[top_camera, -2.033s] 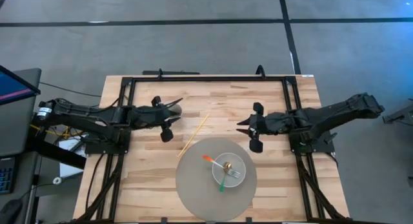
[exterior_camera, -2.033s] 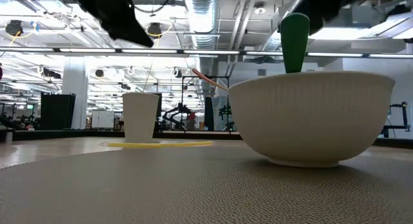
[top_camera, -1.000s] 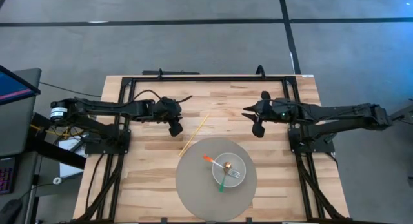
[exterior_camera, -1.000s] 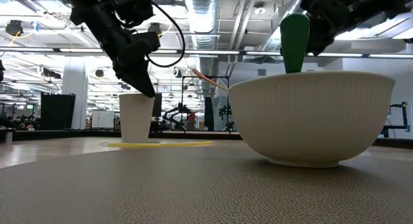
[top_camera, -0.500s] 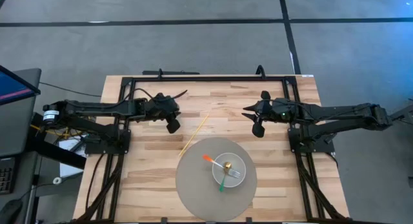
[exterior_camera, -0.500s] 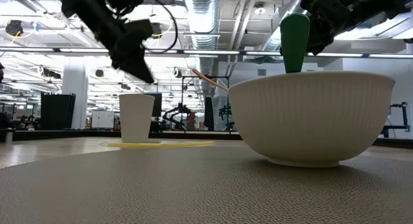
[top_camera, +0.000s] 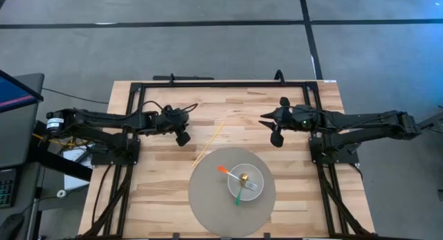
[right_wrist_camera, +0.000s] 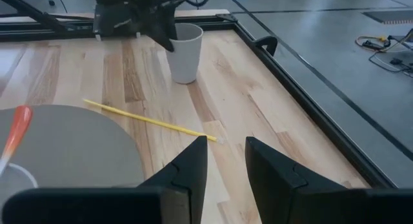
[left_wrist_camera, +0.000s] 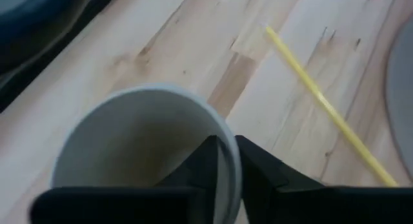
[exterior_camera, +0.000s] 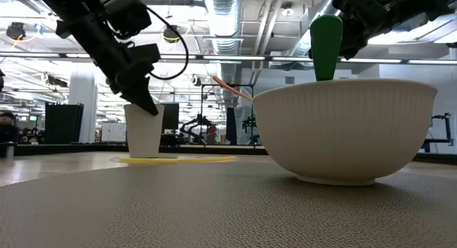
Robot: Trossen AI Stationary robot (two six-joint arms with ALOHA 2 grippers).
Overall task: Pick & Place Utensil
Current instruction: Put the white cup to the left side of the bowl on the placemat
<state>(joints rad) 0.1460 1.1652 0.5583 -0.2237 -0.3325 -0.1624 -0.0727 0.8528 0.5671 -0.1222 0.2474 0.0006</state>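
A white paper cup [right_wrist_camera: 185,53] stands upright on its base on the wooden table, left of centre; it also shows in the low view [exterior_camera: 143,130]. My left gripper [top_camera: 181,135] is shut on its rim. A thin yellow stick [top_camera: 208,144] lies flat on the wood between the cup and a white bowl [top_camera: 245,182]. The bowl sits on a round grey mat [top_camera: 208,198] and holds a green-handled spoon and an orange-handled fork. My right gripper [right_wrist_camera: 226,162] hovers open over the table's far right, with nothing between its fingers. My left gripper pinches the cup's rim [left_wrist_camera: 227,141] on the side facing the yellow stick, one finger [left_wrist_camera: 205,164] inside the cup and one [left_wrist_camera: 258,172] outside. The fingers slant down from the table's left. The cup stays upright with its base on the wood.
A black metal frame [top_camera: 221,83] runs along the table's far edge and both sides, carrying the arm bases. Bare wood lies between the cup and the right gripper. In the right wrist view the mat's edge [right_wrist_camera: 97,140] lies close beside the stick.
My left gripper rose a little above the cup, then came down and drew back toward the table's left, ending on the cup's rim. The cup has shifted slightly toward the table's left and still stands on the wood.
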